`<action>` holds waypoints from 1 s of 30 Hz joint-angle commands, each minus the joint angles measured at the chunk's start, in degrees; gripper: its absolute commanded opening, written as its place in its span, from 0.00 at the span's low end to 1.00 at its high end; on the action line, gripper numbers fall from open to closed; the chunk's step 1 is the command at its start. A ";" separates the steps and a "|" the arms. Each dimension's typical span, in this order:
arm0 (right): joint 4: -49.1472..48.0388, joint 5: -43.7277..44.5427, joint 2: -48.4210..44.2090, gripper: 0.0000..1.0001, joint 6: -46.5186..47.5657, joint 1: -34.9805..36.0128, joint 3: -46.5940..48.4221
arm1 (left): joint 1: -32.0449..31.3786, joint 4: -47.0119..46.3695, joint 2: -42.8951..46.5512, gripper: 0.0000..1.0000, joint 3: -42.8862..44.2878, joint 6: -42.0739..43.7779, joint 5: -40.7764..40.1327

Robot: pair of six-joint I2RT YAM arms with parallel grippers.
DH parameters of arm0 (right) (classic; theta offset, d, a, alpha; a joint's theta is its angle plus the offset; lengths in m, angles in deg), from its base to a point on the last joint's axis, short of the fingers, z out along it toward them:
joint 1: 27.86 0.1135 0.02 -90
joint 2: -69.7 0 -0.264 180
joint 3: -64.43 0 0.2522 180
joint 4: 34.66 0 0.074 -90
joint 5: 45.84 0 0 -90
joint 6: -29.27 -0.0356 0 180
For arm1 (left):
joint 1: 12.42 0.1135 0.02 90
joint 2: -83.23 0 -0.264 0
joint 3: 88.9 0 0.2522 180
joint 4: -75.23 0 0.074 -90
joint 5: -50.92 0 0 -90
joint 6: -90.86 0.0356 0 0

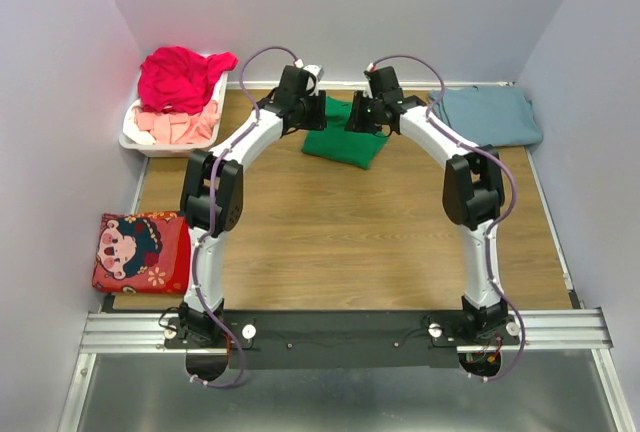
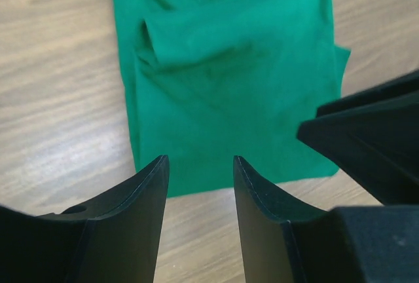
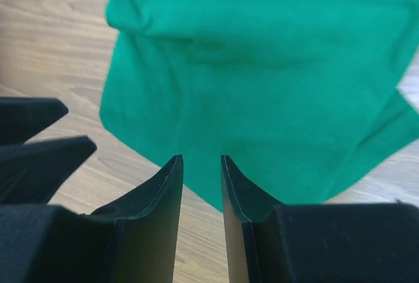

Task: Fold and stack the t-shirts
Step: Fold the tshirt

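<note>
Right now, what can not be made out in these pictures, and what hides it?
- Top view: both wrists cover the far part of the green t-shirt.
- Left wrist view: the upper edge cuts off its top; the right gripper covers one corner.
- Right wrist view: slightly blurred, so its folds are unclear.
- Top view: the magenta shirt hides how many pink shirts lie in the basket.

A wooden table (image 1: 340,242) with a pale plank grain carries everything. At the far middle lies a green t-shirt (image 1: 345,144), folded into a rough rectangle, flat on the wood. A blue-grey t-shirt (image 1: 490,115) lies folded in the far right corner. A white plastic basket (image 1: 135,140) stands in the far left corner. A red cartoon-printed cushion (image 1: 140,252) lies at the left edge.
</note>
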 commanded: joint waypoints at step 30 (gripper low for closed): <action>10.35 -6.60 -12.14 0.35 4.10 1.80 -33.44 | -0.13 3.61 3.18 0.50 0.62 4.25 -2.87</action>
